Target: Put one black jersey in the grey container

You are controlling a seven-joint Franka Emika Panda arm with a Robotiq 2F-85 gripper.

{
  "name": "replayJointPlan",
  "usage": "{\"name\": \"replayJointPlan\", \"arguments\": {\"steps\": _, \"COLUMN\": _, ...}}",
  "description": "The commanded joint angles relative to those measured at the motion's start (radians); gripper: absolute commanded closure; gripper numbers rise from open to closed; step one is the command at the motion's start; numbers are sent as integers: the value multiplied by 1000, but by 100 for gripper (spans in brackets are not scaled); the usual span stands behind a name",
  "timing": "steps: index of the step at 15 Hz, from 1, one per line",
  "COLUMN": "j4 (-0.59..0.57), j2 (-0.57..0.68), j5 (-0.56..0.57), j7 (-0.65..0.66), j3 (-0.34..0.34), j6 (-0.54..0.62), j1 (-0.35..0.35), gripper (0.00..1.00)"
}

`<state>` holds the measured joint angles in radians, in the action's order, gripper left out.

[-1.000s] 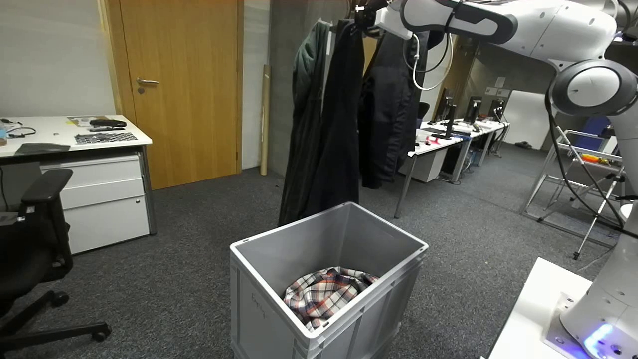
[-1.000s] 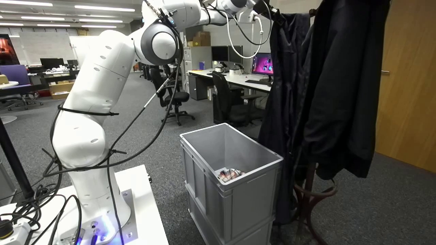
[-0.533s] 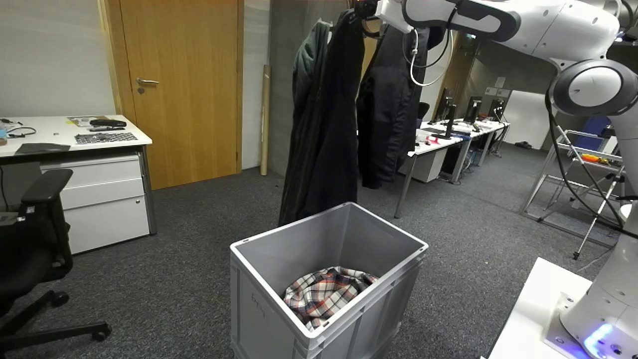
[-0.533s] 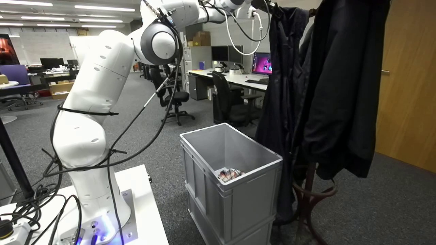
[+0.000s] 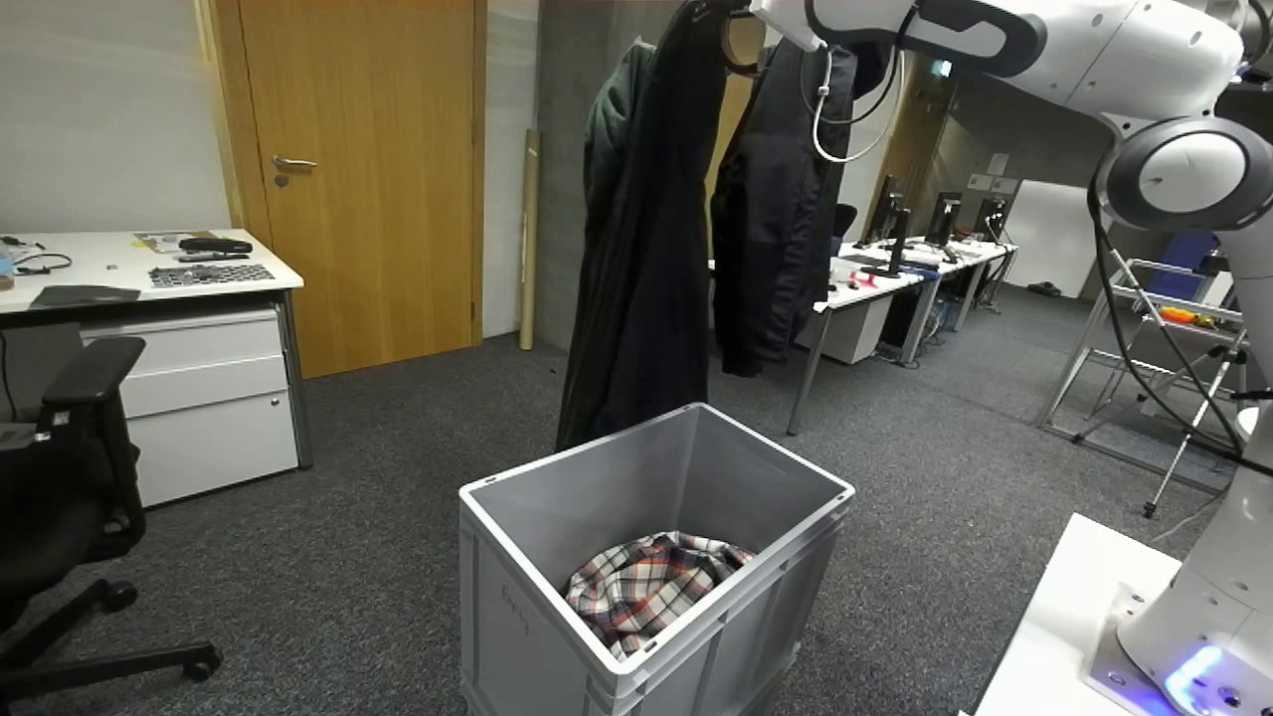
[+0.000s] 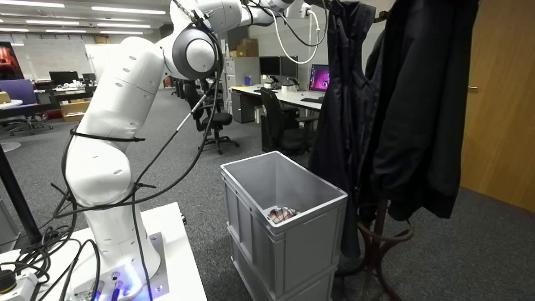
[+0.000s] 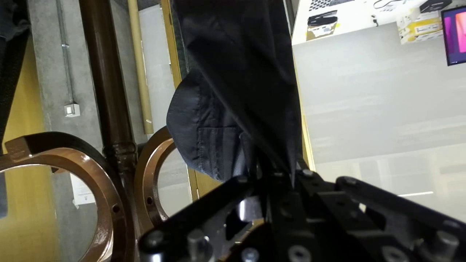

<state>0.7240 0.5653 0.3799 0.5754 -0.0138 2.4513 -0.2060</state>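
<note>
Evidently little can be read: the faint marks (image 5: 517,609) on the wall of the grey container (image 6: 307,246) are too weak to make out, and in the wrist view the print on a yellow-and-white box (image 7: 420,28) and a sheet of paper (image 7: 83,191) is too small. In an exterior view three hanging garments can be counted: a grey-green coat (image 5: 614,129), the black jersey (image 5: 656,268) and a shorter black jacket (image 5: 776,209). One checked cloth (image 5: 661,587) lies inside the container, and two curved brown loops (image 7: 105,196) of a coat stand (image 7: 109,83) show in the wrist view. The single arm (image 6: 125,92) climbs from a white table (image 6: 182,267), bends at a high elbow and stretches its forearm roughly level, its end at the upper edge of both exterior views. The jaws of the gripper (image 7: 275,174) are pressed together on the black jersey, which hangs from them outside the container, near its wall, the lower end below the rim; whether cloth and wall touch, I cannot tell.
</note>
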Motion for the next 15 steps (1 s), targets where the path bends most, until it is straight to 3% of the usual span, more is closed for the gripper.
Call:
{"name": "replayJointPlan", "arguments": {"steps": 1, "j4": -29, "j2": -11, "j5": 32, "j7": 6, "j3": 18, "j6": 62, "j1": -13, "gripper": 100}}
{"name": "replayJointPlan", "arguments": {"steps": 15, "j4": 6, "j2": -12, "j5": 71, "j7": -80, "j3": 2, "j6": 166, "j1": -52, "gripper": 100}}
